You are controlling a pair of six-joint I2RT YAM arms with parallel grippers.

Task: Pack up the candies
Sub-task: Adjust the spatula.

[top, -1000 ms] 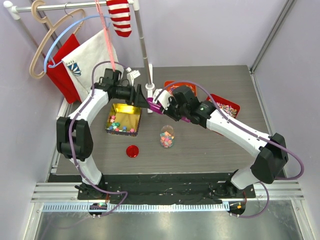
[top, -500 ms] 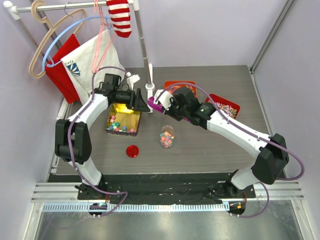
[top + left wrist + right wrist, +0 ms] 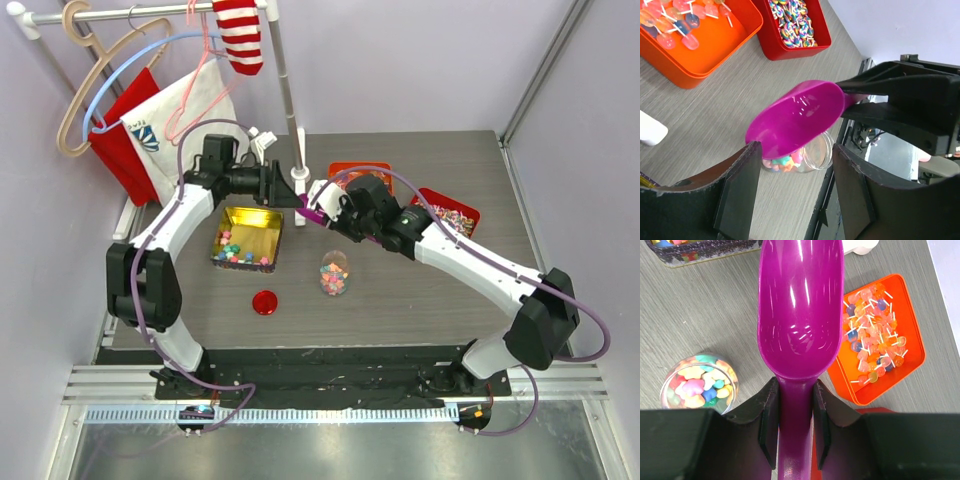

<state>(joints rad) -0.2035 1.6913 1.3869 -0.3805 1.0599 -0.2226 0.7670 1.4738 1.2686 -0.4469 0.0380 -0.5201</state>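
Candies, small puffy star-shaped sweets in pastel pink, yellow, green and blue (image 3: 696, 384), sit in two places. Some lie in a small clear round jar (image 3: 821, 154) near the middle of the grey wood-grain counter (image 3: 420, 290). More lie loose in a rectangular gold metal tin (image 3: 250, 218) toward the left edge.

I judge them light, hard and smooth, so they are likely to roll and bounce. They look big enough to pinch one by one, but I would gather them with a scoop rather than my jaws.

My right gripper (image 3: 795, 390) has its jaws clamped on the narrow handle of a glossy magenta plastic scoop (image 3: 800, 315). Its deep rounded bowl is empty and hangs above the counter between tin and jar. My left gripper (image 3: 796, 146) faces the scoop, jaws apart and holding nothing.

A flat round red lid (image 3: 264, 302) lies near the front edge, left of the jar. An orange plastic tray (image 3: 910, 355) of stick sweets sits by the far edge. A red tray (image 3: 790, 50) of swirled wrapped sweets sits toward the right edge.
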